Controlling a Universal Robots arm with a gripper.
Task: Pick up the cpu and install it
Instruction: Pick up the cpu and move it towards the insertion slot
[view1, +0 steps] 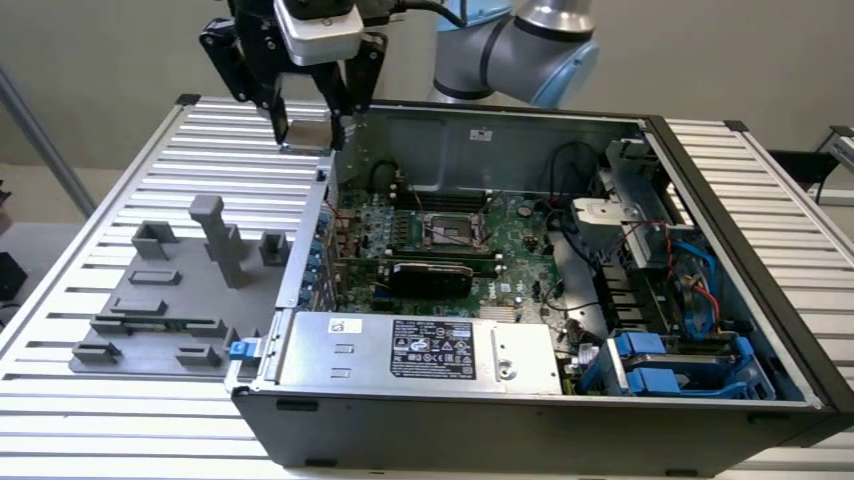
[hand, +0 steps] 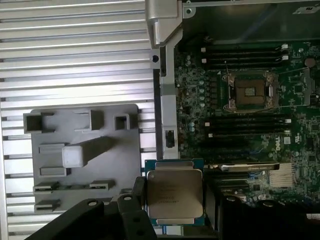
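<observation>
Transfer step: tool (view1: 310, 138) clamped on the cpu (hand: 175, 196), held high, well apart from the socket (view1: 451, 232); seating calls for square alignment

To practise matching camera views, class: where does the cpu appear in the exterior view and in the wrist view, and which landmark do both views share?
Exterior view: the cpu is held by the gripper, raised over the case's side wall, toward the exterior view's left.
Wrist view: the cpu is gripped close to the camera, silvery top plate showing.
Shared landmark: the dark square socket on the motherboard, also in the wrist view.
</observation>
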